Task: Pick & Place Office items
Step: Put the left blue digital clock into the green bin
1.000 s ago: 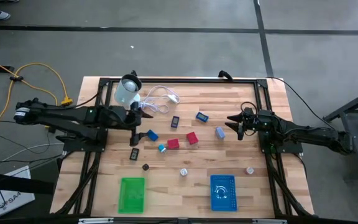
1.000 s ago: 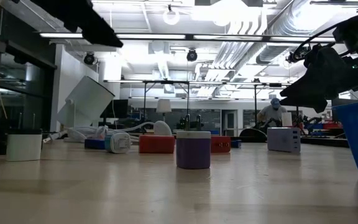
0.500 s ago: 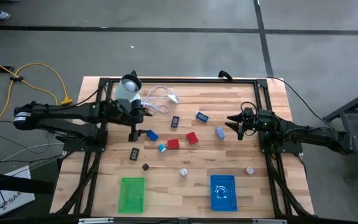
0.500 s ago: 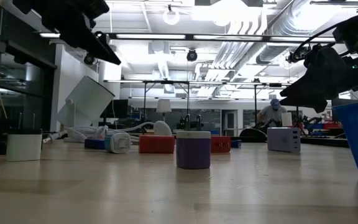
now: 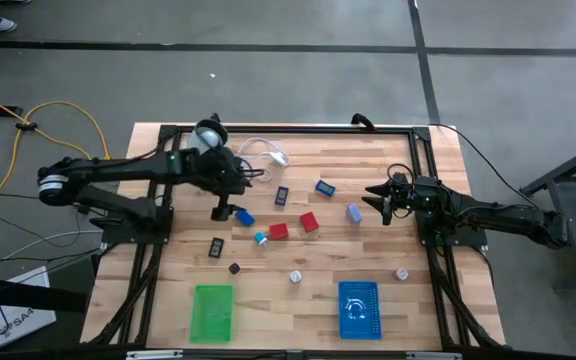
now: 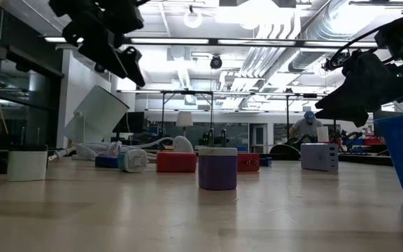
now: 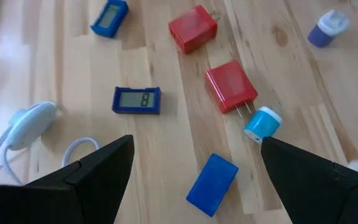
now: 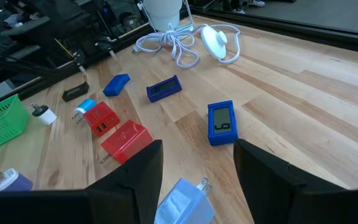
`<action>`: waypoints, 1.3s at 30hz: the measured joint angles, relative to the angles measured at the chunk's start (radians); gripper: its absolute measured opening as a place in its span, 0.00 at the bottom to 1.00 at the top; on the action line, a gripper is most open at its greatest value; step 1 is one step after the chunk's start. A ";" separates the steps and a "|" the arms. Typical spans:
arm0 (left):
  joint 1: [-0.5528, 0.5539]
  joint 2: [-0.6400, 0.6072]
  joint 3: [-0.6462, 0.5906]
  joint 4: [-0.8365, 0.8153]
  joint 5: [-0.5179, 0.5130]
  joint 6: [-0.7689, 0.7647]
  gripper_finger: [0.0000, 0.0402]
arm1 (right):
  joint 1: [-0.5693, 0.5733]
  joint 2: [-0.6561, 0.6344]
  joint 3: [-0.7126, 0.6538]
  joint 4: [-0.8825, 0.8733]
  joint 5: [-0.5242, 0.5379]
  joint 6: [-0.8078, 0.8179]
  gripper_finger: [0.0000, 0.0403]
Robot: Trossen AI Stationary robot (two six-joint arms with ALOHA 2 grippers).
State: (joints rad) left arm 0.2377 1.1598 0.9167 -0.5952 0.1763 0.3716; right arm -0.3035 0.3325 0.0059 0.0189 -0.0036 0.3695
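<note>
The left gripper [image 5: 224, 211] hangs left of centre in the high view with its fingers spread wide and empty, just beside the blue block [image 5: 245, 217]. That block looks like the likeliest target, though the tilted wrist view makes it hard to be sure. To take it well, I would square the fingers across its short sides and come straight down, keeping clear of the red plug [image 7: 231, 85] and the small blue-and-white cap [image 7: 263, 122] — both lie near it.

The office items are small blocky pieces scattered mid-frame on the wooden table [image 5: 408, 170]: two red, several blue, some with grey display faces.

The right gripper [image 5: 379, 201] waits right of centre, fingers partly apart and holding nothing, over a pale blue plug [image 8: 184, 201].
</note>
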 joint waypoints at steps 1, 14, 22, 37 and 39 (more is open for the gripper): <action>0.005 0.017 0.016 -0.011 0.004 0.017 0.86 | 0.000 0.000 0.000 0.000 0.000 0.000 0.46; 0.024 0.139 0.041 -0.090 0.004 0.119 0.86 | 0.000 0.000 0.000 0.000 0.000 0.000 0.46; -0.012 0.180 0.039 -0.106 -0.049 0.111 0.86 | 0.000 0.000 0.000 0.002 0.000 0.000 0.46; -0.039 0.348 0.036 -0.104 -0.051 0.201 0.86 | 0.000 0.000 0.000 0.005 0.000 0.000 0.46; -0.039 0.359 0.036 -0.101 -0.051 0.214 0.86 | 0.000 0.000 0.000 0.005 0.000 0.000 0.46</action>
State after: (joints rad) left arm 0.1986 1.5187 0.9531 -0.6960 0.1255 0.5854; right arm -0.3032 0.3328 0.0059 0.0242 -0.0032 0.3695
